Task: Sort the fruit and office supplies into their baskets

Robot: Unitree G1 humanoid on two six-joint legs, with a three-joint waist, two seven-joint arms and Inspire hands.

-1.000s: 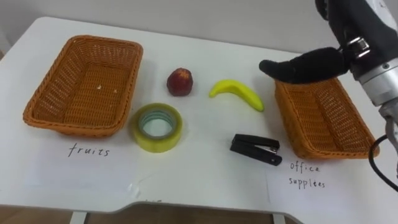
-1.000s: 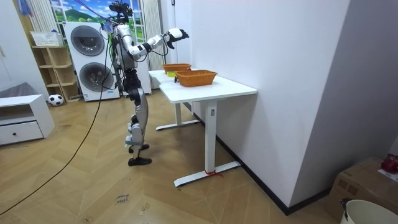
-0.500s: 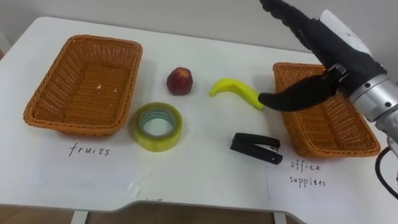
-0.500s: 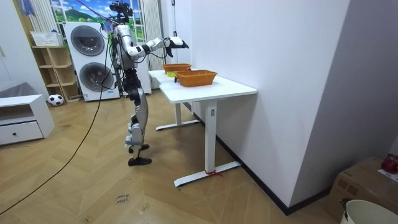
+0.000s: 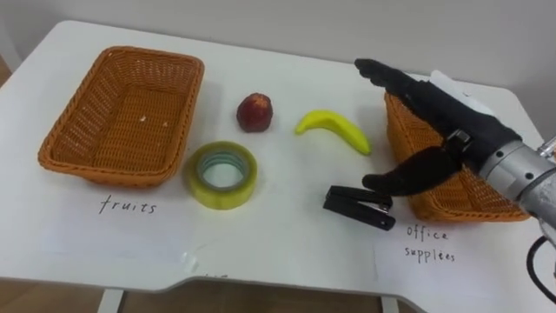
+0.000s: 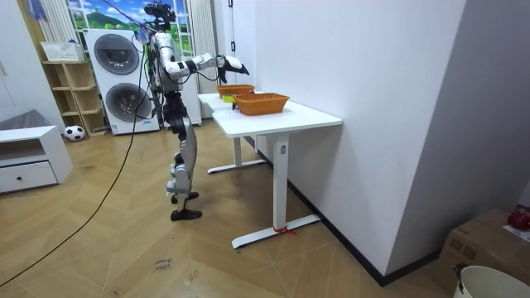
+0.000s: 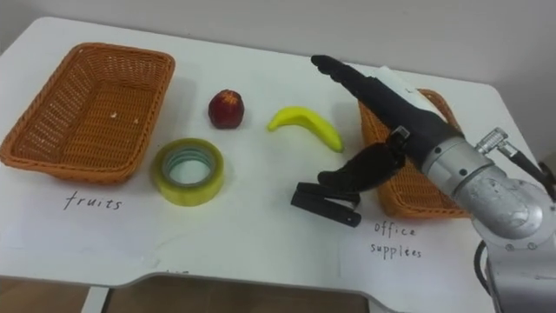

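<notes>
While the robot stands at the white bench, nearest it lie a black stapler and a yellow tape roll. Right robot hand: fingers straight and apart, clamped on nothing, thumb tip just above the stapler, beside the right basket. Farther off, between that and the left basket: banana, red fruit.

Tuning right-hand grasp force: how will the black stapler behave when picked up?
The stapler looks rigid and heavy for its size; lying flat, it shouldn't roll. Its low, smooth body may slip or pivot on the table if pinched off-centre. The open right hand is near it.
</notes>
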